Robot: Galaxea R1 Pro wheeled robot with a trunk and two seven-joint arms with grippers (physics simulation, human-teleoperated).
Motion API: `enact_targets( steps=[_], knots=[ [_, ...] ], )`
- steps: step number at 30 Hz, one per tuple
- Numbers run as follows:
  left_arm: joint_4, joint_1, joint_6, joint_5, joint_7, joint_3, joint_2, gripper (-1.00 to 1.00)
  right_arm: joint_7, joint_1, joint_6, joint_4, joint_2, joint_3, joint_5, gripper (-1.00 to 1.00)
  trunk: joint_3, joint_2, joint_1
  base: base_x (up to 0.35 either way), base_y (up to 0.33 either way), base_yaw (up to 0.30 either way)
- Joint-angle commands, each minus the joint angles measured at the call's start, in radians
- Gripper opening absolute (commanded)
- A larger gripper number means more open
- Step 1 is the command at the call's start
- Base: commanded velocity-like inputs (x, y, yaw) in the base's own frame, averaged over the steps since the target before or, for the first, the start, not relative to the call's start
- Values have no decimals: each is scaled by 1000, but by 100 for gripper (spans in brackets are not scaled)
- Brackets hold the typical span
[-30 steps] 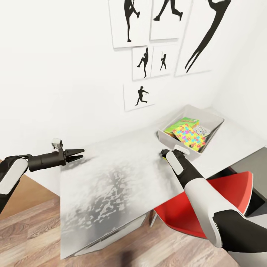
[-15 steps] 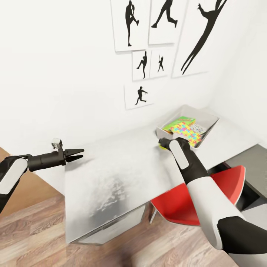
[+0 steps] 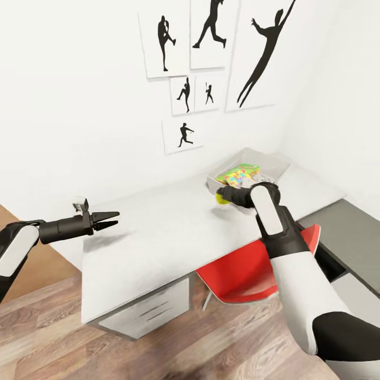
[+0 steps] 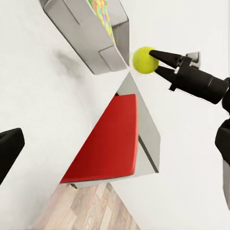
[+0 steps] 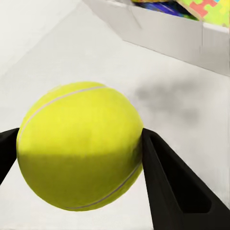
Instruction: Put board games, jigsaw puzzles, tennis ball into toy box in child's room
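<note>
Nearest the robot is the wood-plank floor (image 3: 63, 338). On it stands the table (image 3: 158, 237), a light grey top over white drawer fronts (image 3: 150, 311).

The left gripper (image 3: 112, 219) hangs above the table top, over the end farthest from the toy box, toward the wall. Its fingers stand wide open with nothing between them: released.

A red chair (image 3: 248, 269) sits tucked under the table's front edge, below the right arm.

The right gripper (image 3: 220, 196) is clenched on the tennis ball (image 3: 221, 198). In the right wrist view the ball (image 5: 79, 143) sits between both black fingers (image 5: 167, 177), each pressing one side. The ball is held clear above the table top, its shadow lying on the surface beneath it, just beside the near wall of the toy box (image 3: 274, 166). In the left wrist view the ball (image 4: 145, 60) appears at the fingertips, apart from the corner of the toy box (image 4: 103, 52).

Inside the toy box lies a jigsaw puzzle (image 3: 238, 178) of yellow, green, red and blue pieces, with a yellow-green board game (image 3: 240, 170) partly under it. Any printing on the box is too small to read.

A lower dark grey section (image 3: 348, 237) adjoins the table beyond the chair.

Behind the table, the white wall carries black silhouette pictures (image 3: 182, 134). No writing is legible on them.
</note>
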Motion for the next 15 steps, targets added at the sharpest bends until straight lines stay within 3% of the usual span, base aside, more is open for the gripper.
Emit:
enact_targets(
  steps=[1,8,11,15],
  knots=[
    [0,-1,4,1,-3,-1,1,100,-13,-1,10,-13,-1,-3,-29,-100,0,-1,1,60,-203,-95],
    [0,-1,7,5,-3,0,7,100,2,-2,123,-106,-60,-95,-199,-100,11,-1,1,98,-168,-99],
    [-1,-1,8,6,-3,0,8,100,60,-2,159,-115,-93,-138,-273,-100,15,-1,1,93,-252,-56],
    [-1,-1,8,7,-3,0,9,100,129,-2,159,-118,-125,-151,-299,-100,16,-1,1,63,-130,-16]
  ],
)
